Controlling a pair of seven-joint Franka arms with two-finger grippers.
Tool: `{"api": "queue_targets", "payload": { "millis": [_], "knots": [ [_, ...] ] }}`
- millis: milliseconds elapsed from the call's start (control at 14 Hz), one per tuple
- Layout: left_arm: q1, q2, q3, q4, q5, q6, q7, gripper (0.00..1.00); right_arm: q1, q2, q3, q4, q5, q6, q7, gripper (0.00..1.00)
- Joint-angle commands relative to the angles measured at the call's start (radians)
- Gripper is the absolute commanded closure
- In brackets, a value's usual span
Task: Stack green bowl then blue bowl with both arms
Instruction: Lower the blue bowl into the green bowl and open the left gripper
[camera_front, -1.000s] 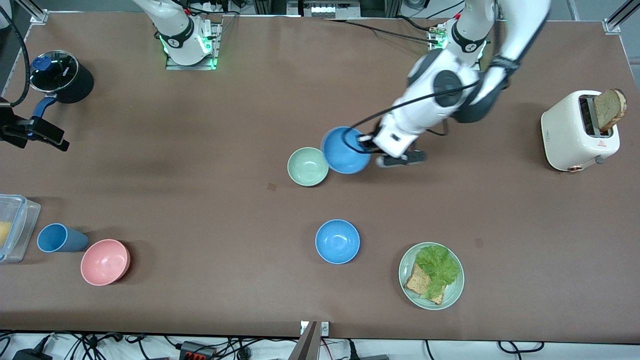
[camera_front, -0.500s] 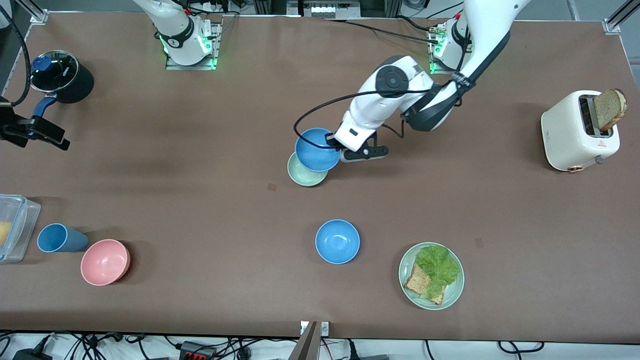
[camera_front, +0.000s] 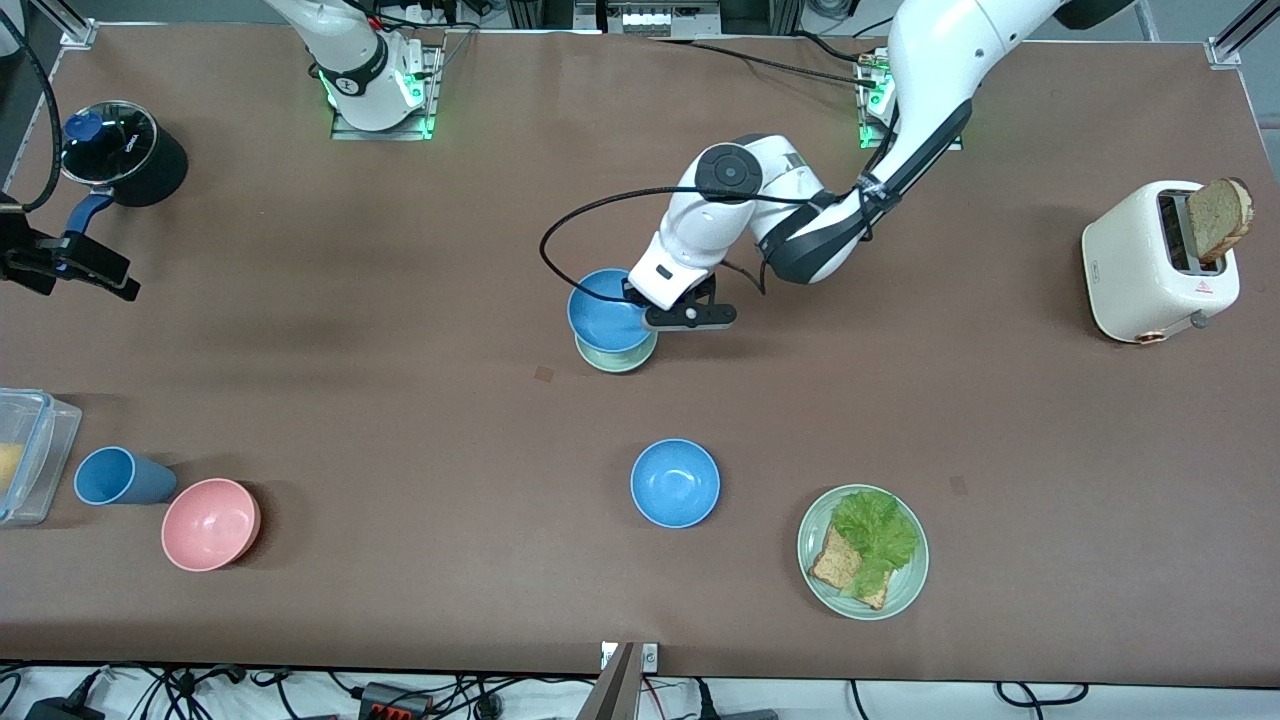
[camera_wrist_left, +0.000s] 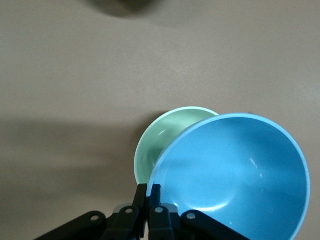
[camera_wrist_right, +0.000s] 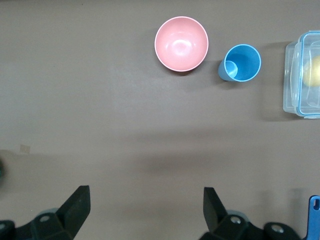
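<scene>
My left gripper (camera_front: 636, 303) is shut on the rim of a blue bowl (camera_front: 603, 308) and holds it tilted right over the green bowl (camera_front: 616, 361), which sits on the table and shows only as a crescent under it. In the left wrist view the fingers (camera_wrist_left: 142, 196) pinch the blue bowl's (camera_wrist_left: 235, 170) rim, with the green bowl (camera_wrist_left: 154, 145) partly covered below. I cannot tell whether the bowls touch. A second blue bowl (camera_front: 675, 483) sits nearer the front camera. My right gripper (camera_front: 105, 277) waits open and empty, high over the right arm's end of the table.
A green plate (camera_front: 812, 575) with lettuce and toast sits beside the second blue bowl. A pink bowl (camera_front: 210, 523), a blue cup (camera_front: 115, 475) and a clear container (camera_front: 30, 450) are at the right arm's end, with a black pot (camera_front: 125, 150). A toaster (camera_front: 1150, 265) is at the left arm's end.
My left arm has carried the blue bowl from beside the green bowl to over it, toward the right arm's end. The right arm has not moved.
</scene>
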Motion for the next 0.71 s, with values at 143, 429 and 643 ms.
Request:
{"api": "queue_targets", "payload": {
  "millis": [143,429,643],
  "knots": [
    [-0.040,0.042,0.028,0.041,0.164,-0.010,-0.052,1.00,-0.004,-0.025,0.001,-0.011,-0.001,-0.003,-0.008,0.00],
    [-0.040,0.054,0.028,0.041,0.194,-0.010,-0.064,0.71,-0.003,-0.022,0.002,-0.005,-0.001,-0.003,-0.016,0.00],
    [-0.005,0.044,0.022,0.038,0.188,-0.022,-0.064,0.47,-0.004,-0.020,0.002,-0.002,-0.001,-0.003,-0.017,0.00]
  ]
}}
